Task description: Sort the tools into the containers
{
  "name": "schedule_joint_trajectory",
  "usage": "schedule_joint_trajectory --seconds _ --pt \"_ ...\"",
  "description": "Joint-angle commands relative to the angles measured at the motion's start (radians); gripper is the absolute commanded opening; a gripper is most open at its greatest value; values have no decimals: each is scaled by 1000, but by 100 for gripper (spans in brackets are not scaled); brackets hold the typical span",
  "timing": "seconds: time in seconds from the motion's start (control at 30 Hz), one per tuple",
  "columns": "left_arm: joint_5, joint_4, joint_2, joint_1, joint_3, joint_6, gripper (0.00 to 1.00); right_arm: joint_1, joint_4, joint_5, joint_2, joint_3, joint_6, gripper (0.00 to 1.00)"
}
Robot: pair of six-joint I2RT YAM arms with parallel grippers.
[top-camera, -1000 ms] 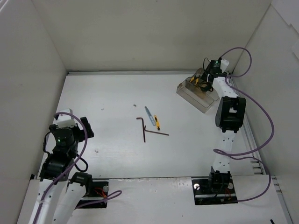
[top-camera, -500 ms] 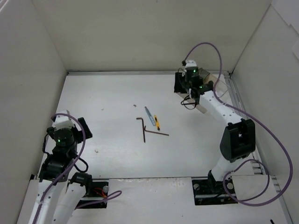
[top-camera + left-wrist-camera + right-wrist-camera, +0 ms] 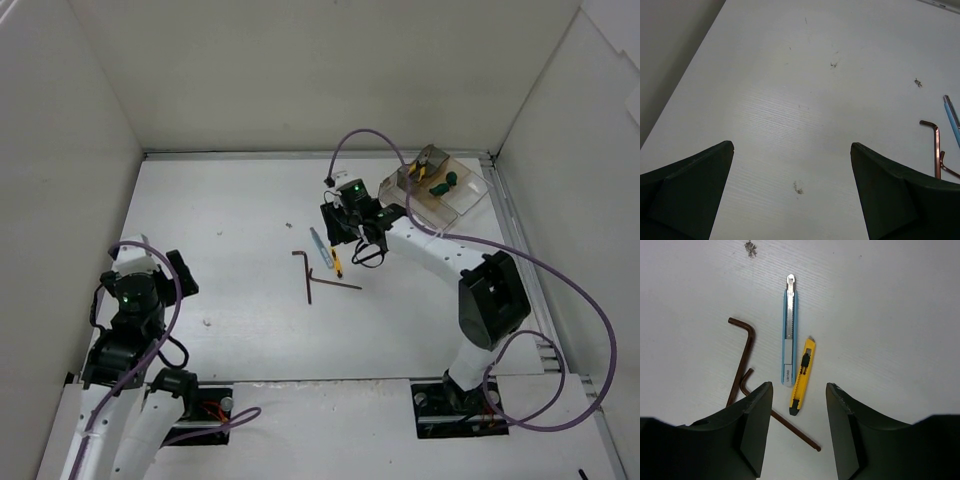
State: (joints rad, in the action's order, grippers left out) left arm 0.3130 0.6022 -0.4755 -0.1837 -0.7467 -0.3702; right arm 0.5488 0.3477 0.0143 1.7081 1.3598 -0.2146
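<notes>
the right gripper (image 3: 799,390) is held open over the slim light-blue cutter (image 3: 789,335) at frame centre; the small yellow plastic cutter (image 3: 802,376), seemingly touching it, could be pinched too.

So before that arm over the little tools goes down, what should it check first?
1. Right gripper open: ok, jaws spread.
2. Target lined up: ok, yellow cutter lies under the gap.
3. Neighbours clear: not ok, light-blue cutter lies close beside it, hex keys near the left finger.
4. Room in the box: cannot tell; pliers are inside.
5. Left gripper out of the way: ok, open, far from the tools.
</notes>
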Motion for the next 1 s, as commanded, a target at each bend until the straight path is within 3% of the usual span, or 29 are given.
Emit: schedule_joint_trajectory --seconds 0.0,0.37,0.97 --pt "-8 -18 -22 -3 -49 -7 100 2 -24 22 56 56 0 43" --pt "-11 -28 -44 -3 -46 1 100 16 -21 -36 199 127 96 43" --pt "0 -38 -100 -3 -51 7 100 23 -12 -67 401 254 118 43"
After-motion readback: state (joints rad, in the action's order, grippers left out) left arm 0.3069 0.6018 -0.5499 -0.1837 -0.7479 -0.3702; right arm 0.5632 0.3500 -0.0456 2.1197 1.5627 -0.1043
